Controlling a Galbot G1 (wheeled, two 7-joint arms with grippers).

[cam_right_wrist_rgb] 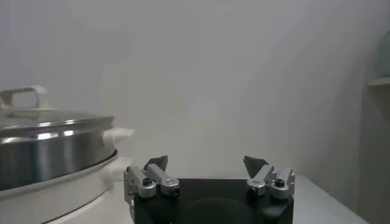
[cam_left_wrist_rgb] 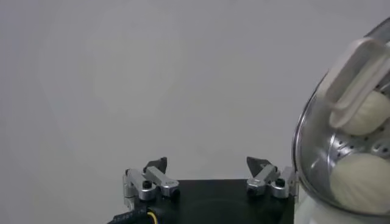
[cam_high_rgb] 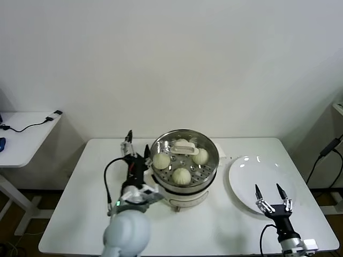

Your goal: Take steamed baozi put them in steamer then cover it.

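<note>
Looks like the wrap-up: the round clear glass lid with white handle (cam_high_rgb: 183, 148) sits on the shiny round steel steamer (cam_high_rgb: 185, 184), cream-white buns (cam_high_rgb: 181, 175) inside. Left claw (cam_high_rgb: 136, 148) is wide open and empty just beside it; right claw (cam_high_rgb: 271, 194) is open and empty over the flat white plate (cam_high_rgb: 244, 174). I'd guess pulling back is all that's left.

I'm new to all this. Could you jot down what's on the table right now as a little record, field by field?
Buns: four baozi inside the steamer
Cover: glass lid on the steamer, white handle on top
Plate: white plate, nothing on it, to the steamer's right
Left hand: left hand open, beside the steamer, holding nothing
Right hand: right hand open, over the plate's near edge, holding nothing
Surface: white table
</note>
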